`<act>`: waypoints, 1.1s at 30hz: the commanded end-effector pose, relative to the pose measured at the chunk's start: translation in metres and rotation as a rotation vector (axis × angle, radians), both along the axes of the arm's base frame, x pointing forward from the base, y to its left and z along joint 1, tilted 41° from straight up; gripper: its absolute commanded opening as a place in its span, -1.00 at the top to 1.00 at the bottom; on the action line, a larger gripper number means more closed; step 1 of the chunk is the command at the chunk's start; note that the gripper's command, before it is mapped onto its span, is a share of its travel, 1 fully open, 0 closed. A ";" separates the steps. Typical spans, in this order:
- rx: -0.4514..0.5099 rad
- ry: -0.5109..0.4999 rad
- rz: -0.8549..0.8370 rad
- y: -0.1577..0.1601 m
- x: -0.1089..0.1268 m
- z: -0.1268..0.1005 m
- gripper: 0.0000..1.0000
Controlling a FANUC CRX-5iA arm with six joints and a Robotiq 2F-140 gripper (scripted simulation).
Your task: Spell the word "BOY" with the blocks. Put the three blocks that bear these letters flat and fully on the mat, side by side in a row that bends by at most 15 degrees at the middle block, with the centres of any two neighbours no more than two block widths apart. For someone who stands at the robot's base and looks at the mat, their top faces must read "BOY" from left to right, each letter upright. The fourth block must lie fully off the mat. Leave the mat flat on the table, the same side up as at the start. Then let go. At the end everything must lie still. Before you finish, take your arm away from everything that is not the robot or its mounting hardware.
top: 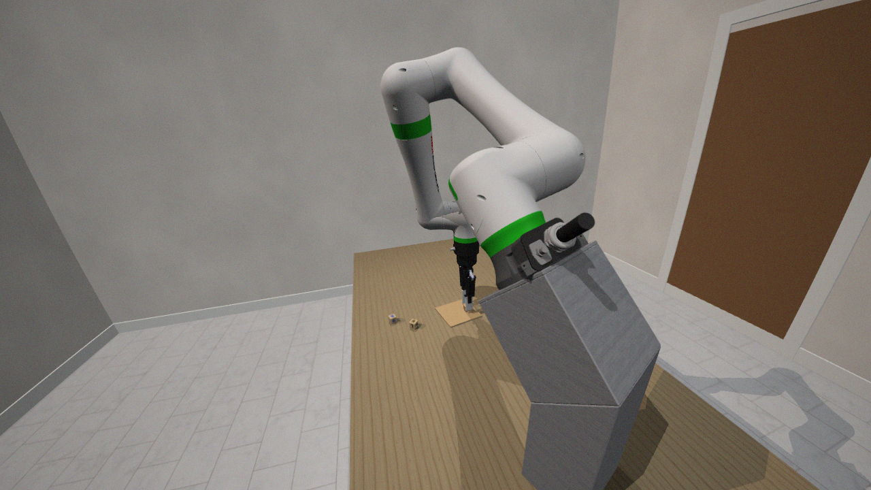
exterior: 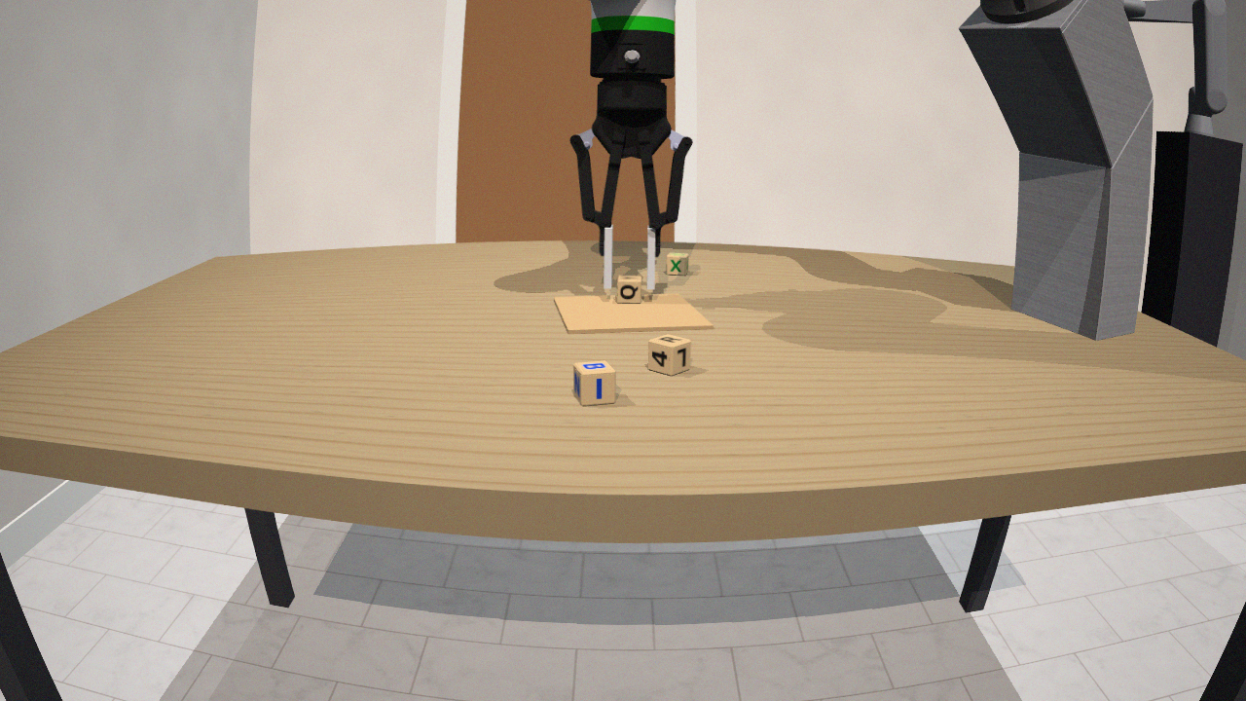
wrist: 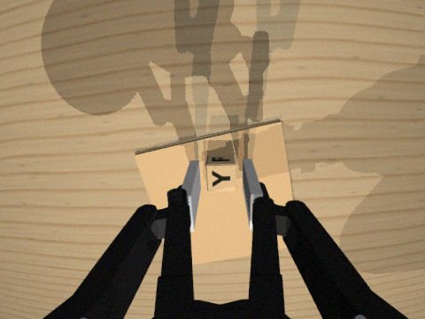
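The Y block (wrist: 221,179) (exterior: 628,287) lies on the tan mat (wrist: 273,155) (exterior: 609,318) (top: 452,315) near its far edge as the wrist view shows it. Its top reads Y; its side toward the exterior camera reads Q. My gripper (wrist: 220,174) (exterior: 628,292) (top: 467,303) stands straight down around it, fingers open with a small gap on each side. The X block (exterior: 677,264), with green letters, lies off the mat on the table. The B block (exterior: 595,383) (top: 393,317), with blue letters, and a black-lettered block (exterior: 669,354) (top: 414,323) lie off the mat on its other side.
The grey robot pedestal (exterior: 1076,174) (top: 572,353) stands at the table's end, past the mat. The wooden table (exterior: 261,366) stretches wide around the blocks.
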State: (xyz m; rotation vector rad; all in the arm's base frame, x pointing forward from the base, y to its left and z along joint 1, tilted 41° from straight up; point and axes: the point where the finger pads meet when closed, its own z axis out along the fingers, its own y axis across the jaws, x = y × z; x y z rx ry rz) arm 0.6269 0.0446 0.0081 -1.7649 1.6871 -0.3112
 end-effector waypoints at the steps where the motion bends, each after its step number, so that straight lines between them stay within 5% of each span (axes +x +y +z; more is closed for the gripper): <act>1: 0.000 0.000 0.000 -0.004 -0.009 0.011 0.50; 21: 0.000 0.000 0.000 -0.023 -0.045 0.057 0.50; 22: 0.000 0.000 0.000 -0.023 -0.045 0.057 -1.00; 33: 0.000 0.000 0.000 -0.023 -0.045 0.057 -1.00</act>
